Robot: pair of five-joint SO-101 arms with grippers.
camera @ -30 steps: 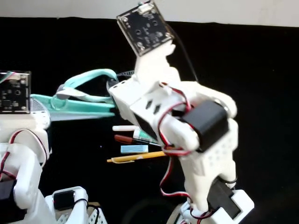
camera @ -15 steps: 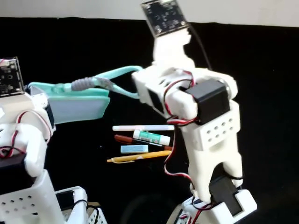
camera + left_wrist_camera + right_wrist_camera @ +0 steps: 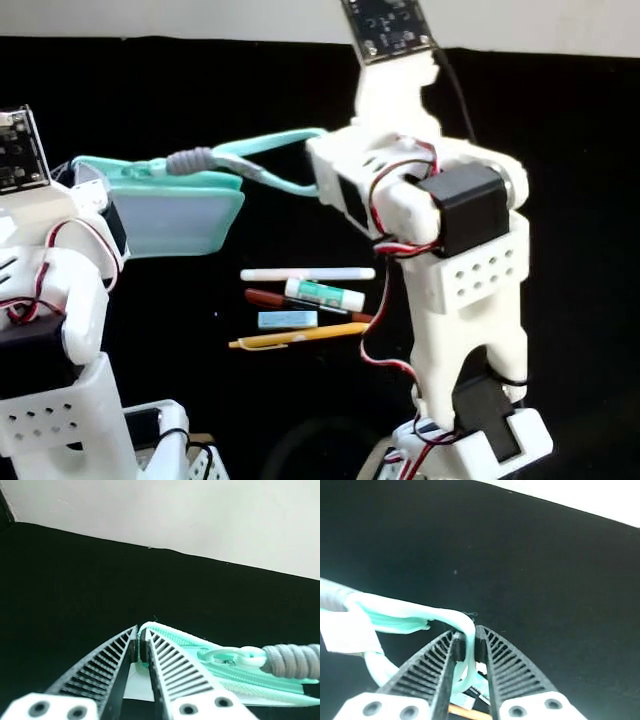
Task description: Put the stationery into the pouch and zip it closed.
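A mint-green pouch (image 3: 175,210) hangs in the air between the two arms, above the black table. My left gripper (image 3: 140,645) is shut on the pouch's corner (image 3: 165,635) at its left end. The pouch's green strap (image 3: 270,160) stretches right to my right gripper (image 3: 466,647), which is shut on the strap (image 3: 420,615). On the table below lie a white pen (image 3: 305,273), a glue stick (image 3: 322,294), a brown pen (image 3: 275,299), a pale blue eraser (image 3: 287,319) and a yellow pen (image 3: 295,336).
The black table (image 3: 560,130) runs back to a white wall (image 3: 200,18). The right arm's white body (image 3: 460,300) stands just right of the stationery. A white base (image 3: 150,430) sits at the front left.
Both arms rose and drew apart. The right gripper moved up and right with the strap, pulling it taut, and the pouch now hangs higher and flatter, clear of the stationery.
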